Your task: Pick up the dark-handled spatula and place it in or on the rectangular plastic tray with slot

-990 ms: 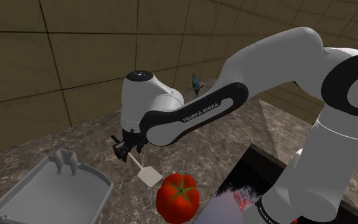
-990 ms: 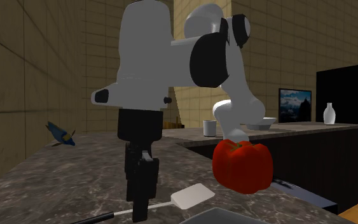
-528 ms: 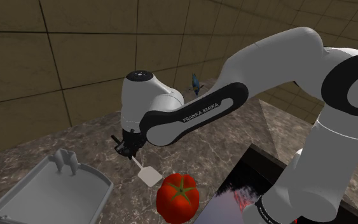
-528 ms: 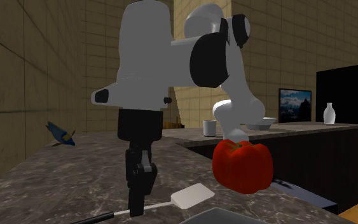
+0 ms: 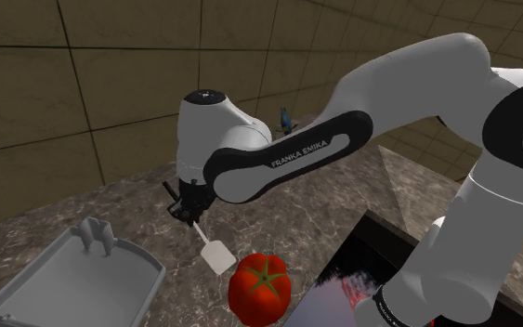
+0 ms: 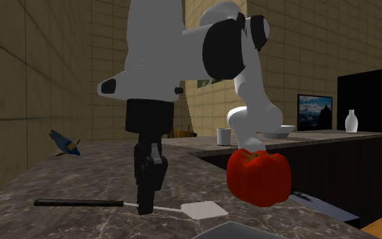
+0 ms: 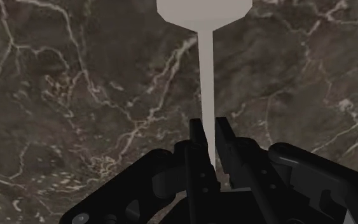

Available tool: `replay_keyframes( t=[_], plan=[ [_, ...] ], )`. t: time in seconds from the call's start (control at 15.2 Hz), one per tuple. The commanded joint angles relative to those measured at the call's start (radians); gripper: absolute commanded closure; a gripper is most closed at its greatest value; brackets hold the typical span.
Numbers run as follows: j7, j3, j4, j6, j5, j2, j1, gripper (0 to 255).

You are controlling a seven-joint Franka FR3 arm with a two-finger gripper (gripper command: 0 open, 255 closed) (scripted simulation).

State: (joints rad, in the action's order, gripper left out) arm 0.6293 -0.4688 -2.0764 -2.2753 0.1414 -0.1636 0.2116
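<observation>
Spatula (image 7: 206,70): pale shaft clamped in narrow pincer (image 7: 207,127), seemingly just clear of marbled desk (image 6: 67,176). Step: lift, likely. Next calls for carrying it to grey tray (image 5: 73,279), nearby, then lowering and releasing.

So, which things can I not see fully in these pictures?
Wrist view: the spatula has its blade cut off by the edge; the gripper hides its handle.
Shoulder view: the tray is cut off by the bottom edge; the arm partly hides a small blue object.
Second exterior view: the bottom edge cuts off most of the tray.
</observation>
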Motion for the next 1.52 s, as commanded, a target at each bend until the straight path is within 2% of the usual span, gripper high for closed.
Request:
replay_keyframes(
  t=[0.0,1.45],
  plan=[
    [-0.008,-0.003,0.014,0.027,-0.011,0.015,-0.002,255],
    [-0.064,-0.010,0.197,0.303,-0.084,0.123,-0.013,255]
  ],
)
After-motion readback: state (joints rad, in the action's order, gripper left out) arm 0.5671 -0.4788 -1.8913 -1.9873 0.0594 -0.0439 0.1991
